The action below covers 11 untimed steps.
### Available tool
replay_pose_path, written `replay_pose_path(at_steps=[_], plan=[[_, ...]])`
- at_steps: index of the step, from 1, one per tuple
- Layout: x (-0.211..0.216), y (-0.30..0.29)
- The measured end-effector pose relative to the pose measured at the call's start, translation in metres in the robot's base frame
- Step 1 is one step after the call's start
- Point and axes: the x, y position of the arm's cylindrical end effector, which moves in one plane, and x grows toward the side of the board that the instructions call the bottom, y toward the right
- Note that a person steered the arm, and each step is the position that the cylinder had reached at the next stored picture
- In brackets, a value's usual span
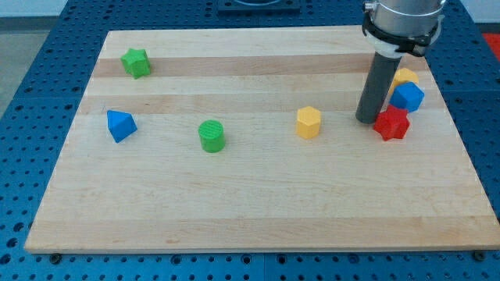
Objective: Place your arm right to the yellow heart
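While my tip [366, 119] rests on the desk [258, 203] just left of the red star [391, 123], the yellow heart [405, 76] sits behind it near the view's right, mostly hidden by the blue block [407, 97] touching it. No claw shows, only the rod. Farther left lie a yellow hexagon [308, 122], green cylinder [211, 135], blue triangle [120, 125] and green star [136, 62].

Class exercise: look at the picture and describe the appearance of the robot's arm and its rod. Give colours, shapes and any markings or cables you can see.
Only the arm's lowest part shows, at the view's top right. A light grey, rounded metal housing ends in a black ring. Below it hangs a straight, smooth, dark grey cylindrical rod ending at my tip. There is no pincer. No cables, labels or markings show.
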Motion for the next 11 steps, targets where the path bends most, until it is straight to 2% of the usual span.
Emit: replay_pose_path(at_steps=[2, 5, 6, 7, 8, 9, 10, 11], plan=[[-0.013, 0.018], [-0.016, 0.004], [-0.07, -0.032], [-0.152, -0.057], [-0.229, -0.056], [-0.233, -0.017], [-0.22, 0.11], [-0.212, 0.151]])
